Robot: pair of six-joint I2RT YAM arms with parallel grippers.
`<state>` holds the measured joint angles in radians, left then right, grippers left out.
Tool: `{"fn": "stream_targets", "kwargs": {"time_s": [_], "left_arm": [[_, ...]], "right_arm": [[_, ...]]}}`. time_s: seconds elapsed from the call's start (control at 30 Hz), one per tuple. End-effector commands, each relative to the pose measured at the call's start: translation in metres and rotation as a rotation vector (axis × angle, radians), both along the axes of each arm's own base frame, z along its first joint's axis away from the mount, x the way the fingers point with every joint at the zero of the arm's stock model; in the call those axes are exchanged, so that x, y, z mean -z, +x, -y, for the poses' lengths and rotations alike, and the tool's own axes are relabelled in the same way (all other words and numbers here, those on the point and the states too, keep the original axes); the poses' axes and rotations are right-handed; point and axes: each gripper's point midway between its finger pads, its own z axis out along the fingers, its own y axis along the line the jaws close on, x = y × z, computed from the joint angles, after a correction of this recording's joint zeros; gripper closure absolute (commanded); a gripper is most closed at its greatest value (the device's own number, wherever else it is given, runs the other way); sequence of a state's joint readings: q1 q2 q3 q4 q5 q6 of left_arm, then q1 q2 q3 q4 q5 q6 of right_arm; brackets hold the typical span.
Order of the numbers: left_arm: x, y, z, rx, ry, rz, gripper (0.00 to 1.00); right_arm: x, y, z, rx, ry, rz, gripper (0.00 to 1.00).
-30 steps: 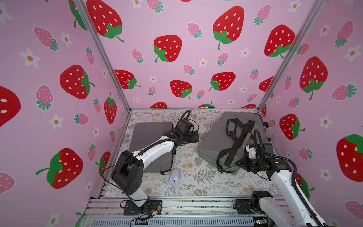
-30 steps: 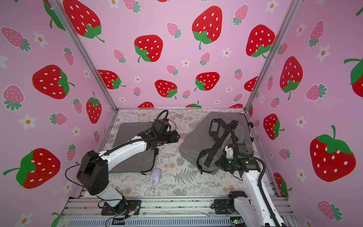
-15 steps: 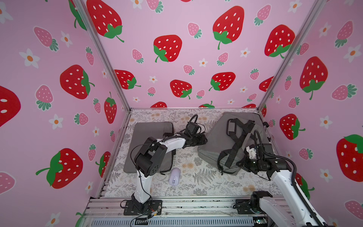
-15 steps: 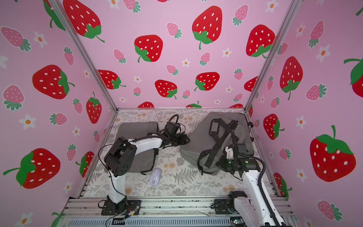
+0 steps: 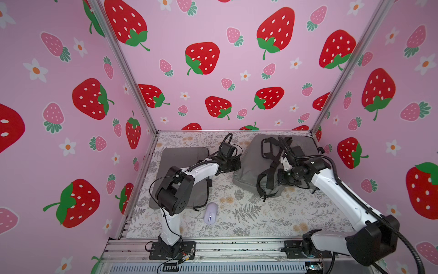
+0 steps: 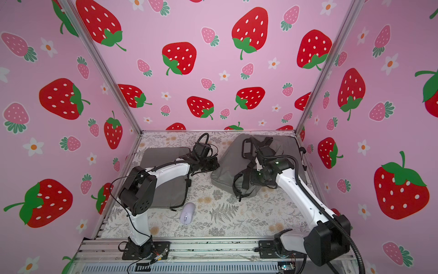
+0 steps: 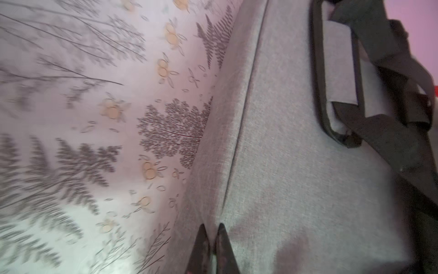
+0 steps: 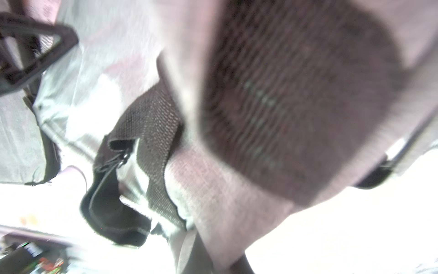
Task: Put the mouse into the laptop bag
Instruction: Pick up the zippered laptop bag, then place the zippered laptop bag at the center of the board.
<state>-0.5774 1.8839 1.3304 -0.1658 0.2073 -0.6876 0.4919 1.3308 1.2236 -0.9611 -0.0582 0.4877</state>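
Floral surface (image 5: 260, 213): left end effector (image 7: 211, 229) pressed together at bag (image 5: 251, 161) edge; right end effector (image 5: 283, 179) pinches bag; mouse (image 5: 211, 213) lies outside.

This looks like a robot test booth, because pink strawberry walls (image 5: 225, 71) on shiny metal posts (image 5: 128, 78) close in a small table with a flowery cloth (image 5: 248, 213), and a left robot arm (image 5: 201, 169) and a right robot arm (image 5: 331, 189) are bolted to a metal rail (image 5: 237, 249).

Left arm reached low and forward, left gripper (image 7: 211, 228) pinched tight. Right arm bent inward at the elbow, right gripper (image 5: 283, 179) clamped closed as well.
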Motion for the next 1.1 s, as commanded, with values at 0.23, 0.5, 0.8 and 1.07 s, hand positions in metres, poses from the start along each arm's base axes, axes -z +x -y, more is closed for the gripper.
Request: {"fn": "stream_targets", "kwargs": {"time_s": [0.23, 0.5, 0.8, 1.07], "left_arm": [[-0.102, -0.035, -0.056, -0.104, 0.072, 0.270, 1.00], [-0.036, -0.022, -0.033, -0.058, 0.108, 0.124, 1.00], [-0.027, -0.013, -0.042, -0.109, 0.164, 0.118, 0.94], [-0.039, -0.038, -0.075, -0.182, 0.210, 0.118, 0.35]], "right_arm": [[-0.068, 0.101, -0.083, -0.185, 0.130, 0.364, 1.00], [-0.018, 0.108, -0.098, -0.161, 0.177, 0.264, 1.00], [0.039, 0.099, -0.084, -0.110, 0.164, 0.139, 0.60], [0.010, 0.078, -0.041, -0.019, 0.096, 0.244, 0.34]]}}
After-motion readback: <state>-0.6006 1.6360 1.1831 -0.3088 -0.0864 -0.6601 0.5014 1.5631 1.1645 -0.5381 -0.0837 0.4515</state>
